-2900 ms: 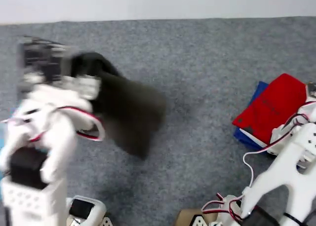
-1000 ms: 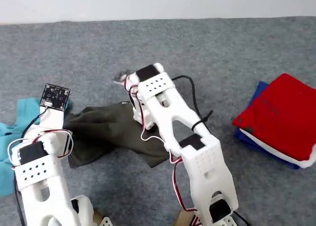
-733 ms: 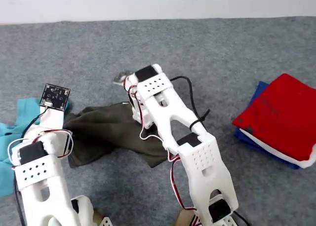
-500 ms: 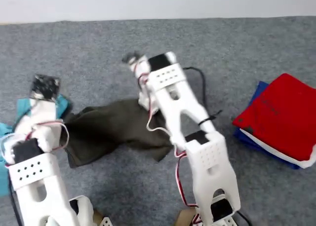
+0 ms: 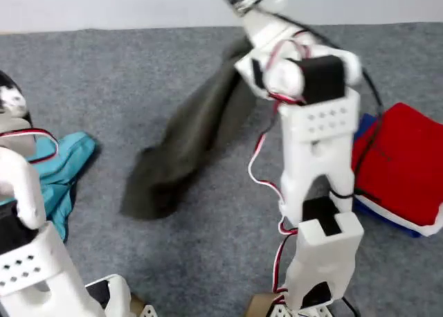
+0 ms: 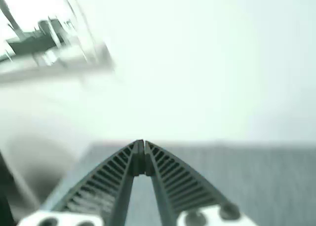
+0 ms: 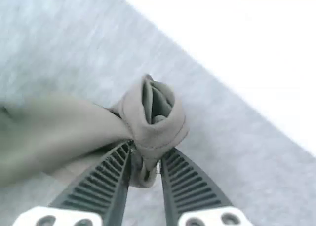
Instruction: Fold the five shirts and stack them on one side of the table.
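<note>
Right gripper (image 7: 144, 163) is clamped on a bunched-up fold of the olive shirt (image 5: 190, 133), and the wrist view shows the fabric pinched right between the fingers. From above, that arm is raised near the far edge of the table (image 5: 138, 61). The shirt trails from it in a long diagonal, down toward the middle-left of the grey surface. Its low end is blurry, so I can't tell whether it's on the table or just off it.

Left gripper (image 6: 139, 148) has its fingers pressed together with nothing between them, pointing up off the table toward a white wall.

The stack is over on the right side: red shirt (image 5: 401, 158) on top, a white layer (image 5: 408, 221) peeking out under it and a blue one (image 5: 365, 127) at the bottom. It runs out past the right edge of the overhead view, and the right arm stands just beside it.

The teal shirt (image 5: 59, 168) is crumpled at the left edge, right up against the left arm.

Open grey surface lies along the far left, between the olive and teal shirts, and in the near middle between the two arm bases.
</note>
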Robot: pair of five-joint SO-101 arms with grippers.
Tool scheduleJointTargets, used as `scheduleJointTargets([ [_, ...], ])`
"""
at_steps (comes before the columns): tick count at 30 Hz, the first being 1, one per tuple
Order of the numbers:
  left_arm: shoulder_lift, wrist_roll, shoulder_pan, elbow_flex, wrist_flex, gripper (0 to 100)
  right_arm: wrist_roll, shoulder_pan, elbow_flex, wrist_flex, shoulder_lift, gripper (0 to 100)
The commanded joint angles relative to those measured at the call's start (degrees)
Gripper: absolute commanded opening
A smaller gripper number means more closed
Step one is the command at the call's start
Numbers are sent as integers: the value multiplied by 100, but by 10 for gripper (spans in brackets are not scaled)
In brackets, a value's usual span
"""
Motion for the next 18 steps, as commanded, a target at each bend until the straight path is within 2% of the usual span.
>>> scheduleJointTargets([
  [1,-105,114,62,-435,-237,6,79,145,-607,-66,-391,10],
  [3,-105,114,123,-470,70,6,79,145,-624,101,-365,10],
  [6,-105,88,651,-470,1196,7,79,154,-536,321,-286,10],
  [8,-35,79,1275,-391,2075,8,79,163,-299,312,-233,10],
  [10,105,79,2040,-13,2629,8,62,215,-70,312,-180,10],
  [14,668,97,3121,1138,2611,8,53,242,396,312,-171,10],
  [18,1407,88,3640,1789,2163,28,62,242,651,312,-215,10],
])
